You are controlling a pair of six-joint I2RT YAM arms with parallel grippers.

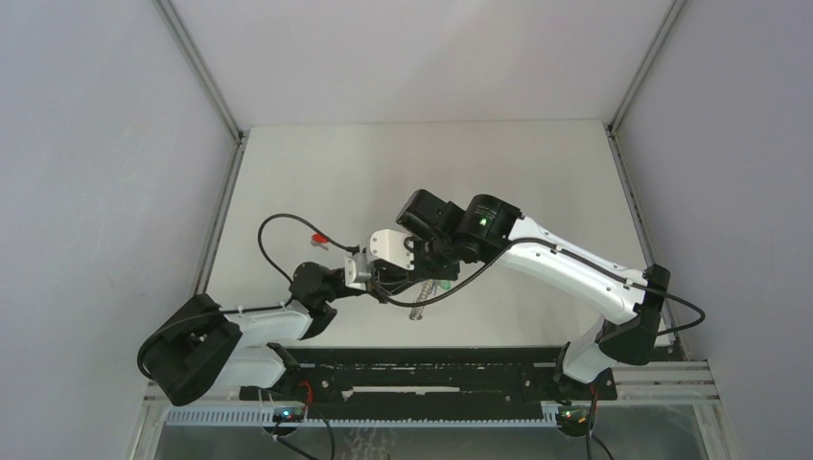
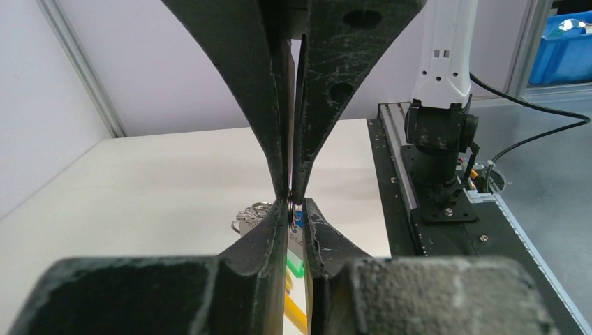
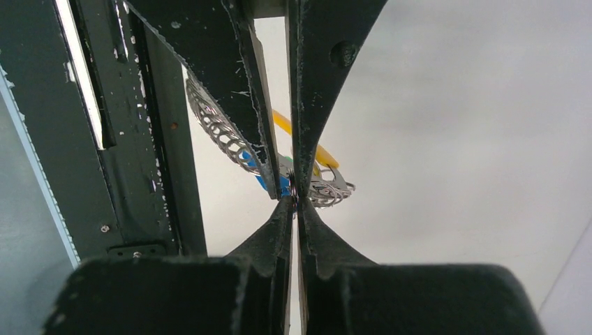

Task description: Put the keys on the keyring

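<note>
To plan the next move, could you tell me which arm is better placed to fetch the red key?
Left, probably: the red key lies on the table left of both tools, nearest the left tool, while the right tool is pinched shut on the ring.

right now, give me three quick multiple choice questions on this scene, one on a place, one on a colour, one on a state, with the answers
1. Where is the keyring?
a) flat in a far corner
b) where both arms' tips meet, over the middle of the table
c) on the rail by the arm bases

2. What colour is the keyring's tab?
a) yellow
b) pink
c) white

3. How do the right gripper's jaws stand?
a) wide open
b) out of view
c) shut at the tips

Answers:
1 b: the top view shows the left gripper and the right gripper meeting mid-table, the bead chain trailing from them.
2 a: the right wrist view shows a yellow strip behind the fingers.
3 c: its fingertips meet with no gap.
</note>
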